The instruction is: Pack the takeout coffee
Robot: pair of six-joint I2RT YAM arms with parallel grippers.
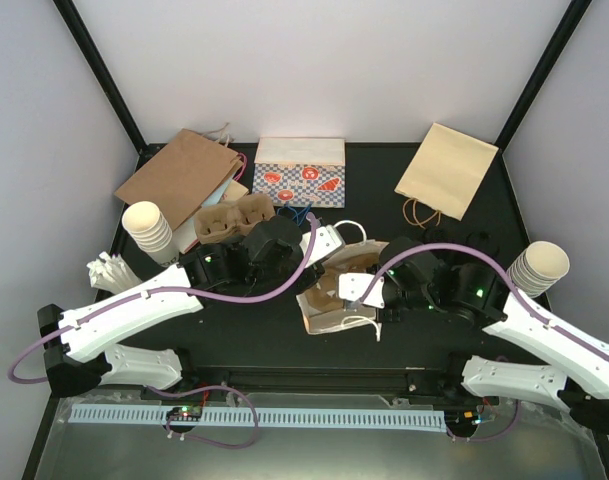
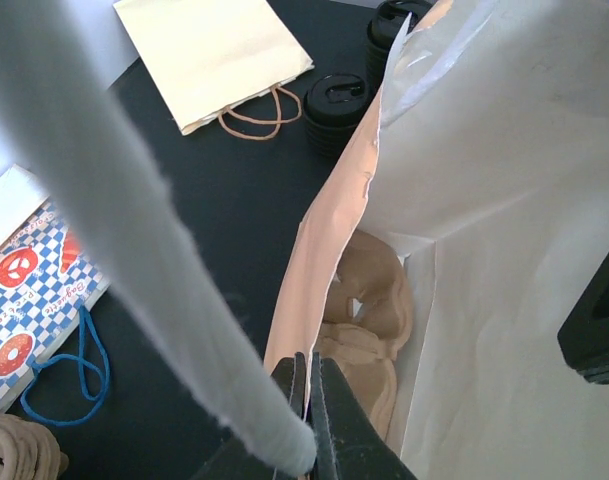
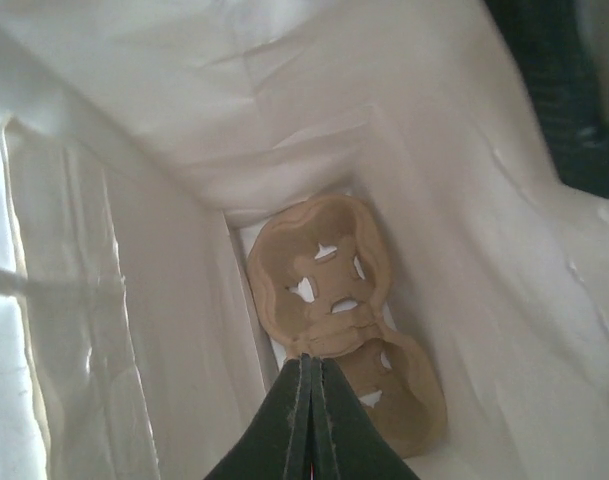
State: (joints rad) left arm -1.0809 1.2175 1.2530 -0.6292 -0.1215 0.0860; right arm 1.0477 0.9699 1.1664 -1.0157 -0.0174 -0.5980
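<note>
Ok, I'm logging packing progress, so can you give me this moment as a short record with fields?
bag: paper bag, open, white inside, both arms at its mouth
in bag: cardboard tray with two hollows, both empty
left gripper: shut on the bag's rim
right gripper: shut, inside the bag, tips well above the tray; grip unclear
takeout coffee: two black cups, on the table outside the bag
second tray: on the table by the left arm
</note>
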